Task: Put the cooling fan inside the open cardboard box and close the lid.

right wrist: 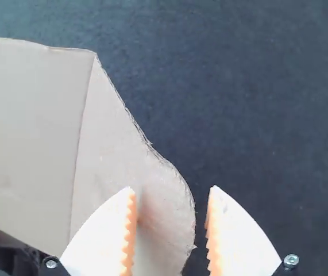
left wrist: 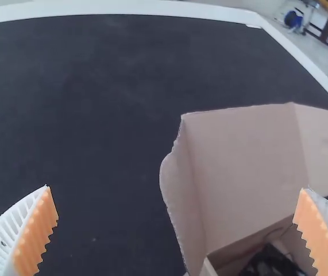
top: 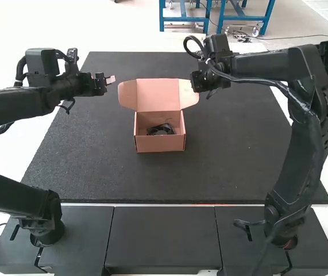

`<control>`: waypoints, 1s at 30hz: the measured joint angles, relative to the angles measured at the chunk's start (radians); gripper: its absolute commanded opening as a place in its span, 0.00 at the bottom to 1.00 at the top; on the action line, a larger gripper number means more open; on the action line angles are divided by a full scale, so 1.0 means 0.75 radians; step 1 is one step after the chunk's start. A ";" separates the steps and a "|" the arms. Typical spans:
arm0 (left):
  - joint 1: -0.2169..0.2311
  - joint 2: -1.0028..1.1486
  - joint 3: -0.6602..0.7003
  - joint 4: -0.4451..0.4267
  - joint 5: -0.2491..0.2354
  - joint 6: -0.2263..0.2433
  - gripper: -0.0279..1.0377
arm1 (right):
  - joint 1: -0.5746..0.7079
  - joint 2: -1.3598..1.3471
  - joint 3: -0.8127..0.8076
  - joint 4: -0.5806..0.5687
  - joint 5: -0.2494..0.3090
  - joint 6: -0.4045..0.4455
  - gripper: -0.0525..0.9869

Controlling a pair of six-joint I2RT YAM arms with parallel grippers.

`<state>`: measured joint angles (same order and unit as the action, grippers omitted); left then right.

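The cooling fan (top: 159, 129) is lying inside the cardboard box (top: 159, 141), lid (top: 152, 94) standing open. Left jaws are gaping wide; right jaws, apart, are straddling the lid's flap (right wrist: 164, 190).

matt cardboard box (top: 158, 115), rough black mat (top: 83, 149), ribbed plastic pincer fingers (left wrist: 29, 236)

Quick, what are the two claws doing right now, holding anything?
Left gripper: open, holding nothing.
Right gripper: open, straddling the edge of the lid flap, not clamped on it.
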<state>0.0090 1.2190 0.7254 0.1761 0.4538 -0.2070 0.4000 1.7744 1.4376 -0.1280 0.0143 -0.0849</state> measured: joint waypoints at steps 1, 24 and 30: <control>0.001 0.000 0.000 -0.001 0.000 0.000 0.94 | 0.001 0.000 0.001 -0.001 -0.004 0.006 0.29; 0.000 0.038 -0.032 0.040 -0.001 0.000 0.94 | 0.005 -0.066 -0.006 -0.050 -0.121 0.074 0.03; 0.000 0.109 -0.032 0.100 -0.006 0.000 0.94 | 0.005 -0.104 -0.045 -0.048 -0.135 0.078 0.03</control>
<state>0.0090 1.3010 0.7017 0.2508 0.4492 -0.2070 0.4038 1.6962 1.4036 -0.1638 -0.0872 -0.0265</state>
